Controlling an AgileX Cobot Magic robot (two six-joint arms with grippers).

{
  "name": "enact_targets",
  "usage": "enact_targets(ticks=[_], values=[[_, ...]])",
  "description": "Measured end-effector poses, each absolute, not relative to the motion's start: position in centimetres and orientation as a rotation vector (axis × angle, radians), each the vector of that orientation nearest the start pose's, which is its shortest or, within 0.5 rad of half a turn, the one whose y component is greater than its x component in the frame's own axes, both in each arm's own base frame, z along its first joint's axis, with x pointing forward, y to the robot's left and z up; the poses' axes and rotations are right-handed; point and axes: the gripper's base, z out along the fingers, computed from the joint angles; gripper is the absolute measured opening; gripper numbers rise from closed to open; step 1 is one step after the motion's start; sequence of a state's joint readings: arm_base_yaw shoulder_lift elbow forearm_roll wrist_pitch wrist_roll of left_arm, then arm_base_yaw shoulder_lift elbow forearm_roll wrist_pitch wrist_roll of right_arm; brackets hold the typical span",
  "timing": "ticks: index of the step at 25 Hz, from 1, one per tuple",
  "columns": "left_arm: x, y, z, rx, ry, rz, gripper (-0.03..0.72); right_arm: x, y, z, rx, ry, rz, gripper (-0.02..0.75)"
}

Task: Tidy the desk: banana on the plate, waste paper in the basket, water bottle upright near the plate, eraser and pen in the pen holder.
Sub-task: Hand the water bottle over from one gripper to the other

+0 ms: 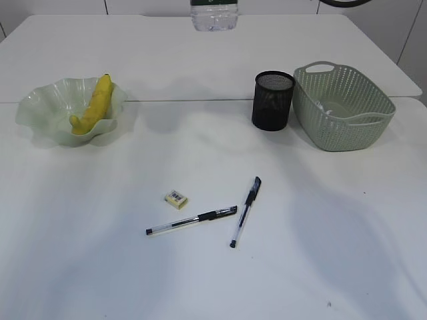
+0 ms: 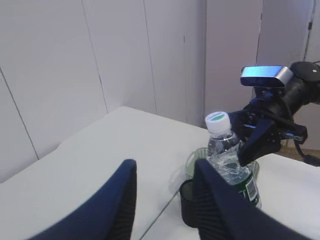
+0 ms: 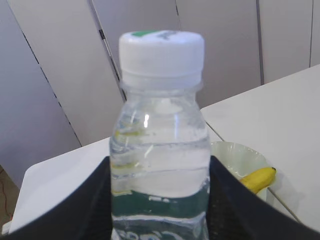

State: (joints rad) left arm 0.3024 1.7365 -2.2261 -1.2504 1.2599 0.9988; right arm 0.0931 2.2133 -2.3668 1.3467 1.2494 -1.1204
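Observation:
My right gripper [image 3: 160, 202] is shut on the water bottle [image 3: 160, 140], its dark fingers pressed against both sides of the upright, white-capped bottle. In the exterior view only the bottle's base [image 1: 213, 15] shows, at the top edge, lifted off the table. My left gripper [image 2: 165, 200] stands open and empty, raised beside the bottle [image 2: 227, 155]. The banana [image 1: 95, 107] lies in the pale green plate [image 1: 40, 110] at the left. A small eraser [image 1: 176, 199] and two pens [image 1: 192, 221] [image 1: 245, 211] lie near the middle front. The black mesh pen holder [image 1: 273, 100] stands beside the green basket [image 1: 343, 107], with waste paper [image 1: 330, 108] inside.
A seam between two white tables runs across behind the plate and the pen holder. White wall panels stand behind the tables. The right arm's wrist camera [image 2: 266, 76] hangs just above the bottle in the left wrist view.

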Motion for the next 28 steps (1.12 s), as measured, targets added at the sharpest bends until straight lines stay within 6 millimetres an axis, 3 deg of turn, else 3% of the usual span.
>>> enact_targets(ticks=[6, 12, 19, 24, 28], values=[[35.1, 2.9, 50.4, 0.712, 1.563, -0.624, 0.262, 46.1, 12.8, 39.5, -0.99, 1.533, 1.054, 0.356], [36.9, 3.4, 44.2, 0.681, 1.625, -0.72, 0.262, 46.1, 12.7, 39.4, -0.994, 1.535, 1.046, 0.356], [37.4, 3.6, 37.2, 0.636, 1.698, -0.794, 0.262, 46.1, 12.7, 39.4, -0.995, 1.536, 1.045, 0.356], [37.2, 3.1, 34.4, 0.624, 1.686, -0.818, 0.262, 46.1, 12.7, 39.4, -1.0, 1.532, 1.04, 0.356], [37.2, 2.1, 33.8, 0.649, 1.672, -0.826, 0.262, 46.1, 12.7, 39.4, -1.039, 1.494, 0.999, 0.356]])
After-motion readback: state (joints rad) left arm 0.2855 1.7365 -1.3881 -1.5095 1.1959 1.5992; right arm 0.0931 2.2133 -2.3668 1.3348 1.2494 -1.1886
